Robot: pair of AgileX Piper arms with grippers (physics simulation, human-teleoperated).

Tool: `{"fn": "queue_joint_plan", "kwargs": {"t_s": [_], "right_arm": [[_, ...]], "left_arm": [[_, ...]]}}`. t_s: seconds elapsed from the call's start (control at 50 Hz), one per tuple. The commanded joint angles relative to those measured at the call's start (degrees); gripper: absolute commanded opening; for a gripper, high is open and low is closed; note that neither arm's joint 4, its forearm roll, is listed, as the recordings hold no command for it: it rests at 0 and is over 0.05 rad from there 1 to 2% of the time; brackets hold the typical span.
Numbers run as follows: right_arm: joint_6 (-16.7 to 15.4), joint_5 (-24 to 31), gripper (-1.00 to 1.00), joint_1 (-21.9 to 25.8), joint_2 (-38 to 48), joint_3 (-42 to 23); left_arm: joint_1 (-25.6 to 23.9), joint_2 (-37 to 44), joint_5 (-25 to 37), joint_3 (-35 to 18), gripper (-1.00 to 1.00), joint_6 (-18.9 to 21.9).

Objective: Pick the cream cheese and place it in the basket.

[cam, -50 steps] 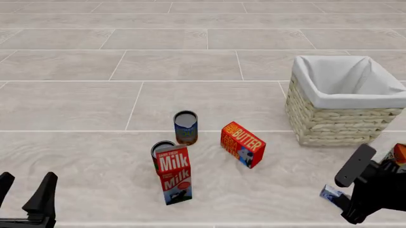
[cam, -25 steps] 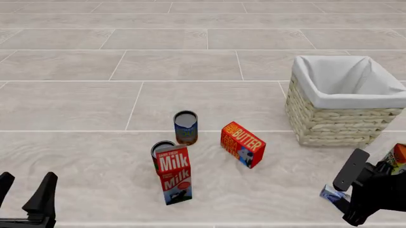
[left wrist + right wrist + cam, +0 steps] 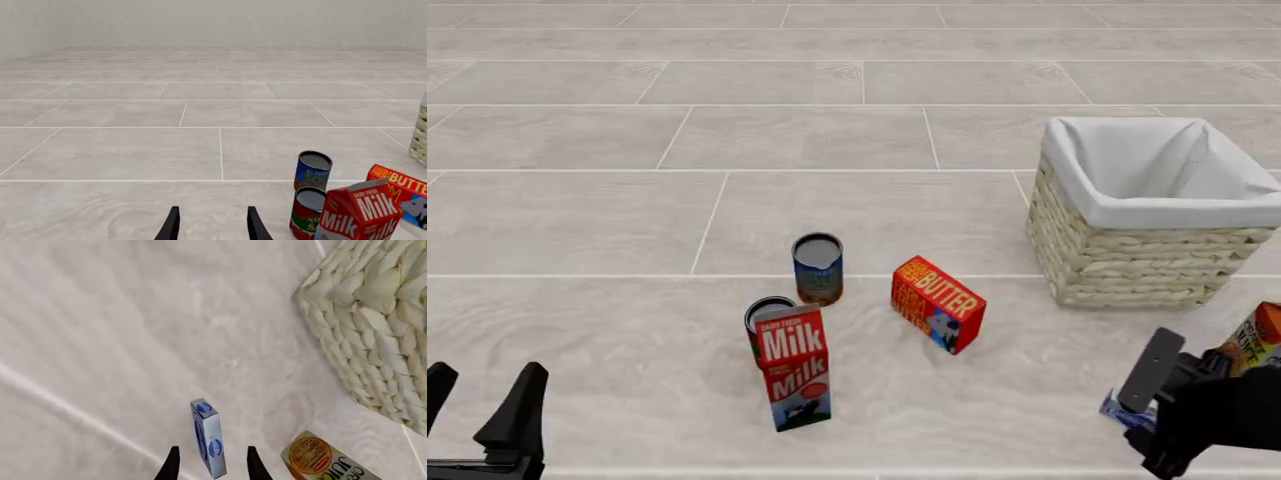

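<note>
Right gripper (image 3: 1149, 413) is hanging low at the near right of the floor, fingers spread wide, nothing held. The cream cheese (image 3: 208, 442) is standing on edge between the two fingertips (image 3: 171, 465); whether either pad is touching it, cannot tell. In the front view only a sliver of the box (image 3: 1120, 409) is showing beside the arm. An orange juice carton (image 3: 1252, 342) is sitting just beside it, on the right. The basket (image 3: 1134, 258) is standing farther back on the right, apart from the box.

Left gripper (image 3: 478, 408) is idling at the near left, fingers parted, holding nothing. Mid-floor: milk carton (image 3: 794, 366) with a can (image 3: 762, 318) touching behind it, a second can (image 3: 818, 267), and the red butter box (image 3: 937, 302) tilted.
</note>
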Motion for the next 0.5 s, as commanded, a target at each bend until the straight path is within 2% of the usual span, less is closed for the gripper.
{"fn": "queue_joint_plan", "kwargs": {"t_s": [0.02, 0.1, 0.24, 0.26, 0.5], "right_arm": [[-0.53, -3.75, 1.0, 0.3, 4.38, 0.12], [0.78, -3.42, 1.0, 1.91, 4.62, -0.52], [-1.39, -6.97, 1.0, 0.58, 7.71, 0.99], [-3.37, -7.81, 1.0, -0.8, 8.65, 1.37], [-3.91, -11.01, 1.0, -1.52, 12.96, 0.42]], "left_arm": [[0.0, 0.0, 0.0, 0.0, 1.0, 0.0], [0.0, 0.0, 0.0, 0.0, 1.0, 0.0], [0.0, 0.0, 0.0, 0.0, 1.0, 0.0], [0.0, 0.0, 0.0, 0.0, 1.0, 0.0], [0.0, 0.0, 0.0, 0.0, 1.0, 0.0]]}}
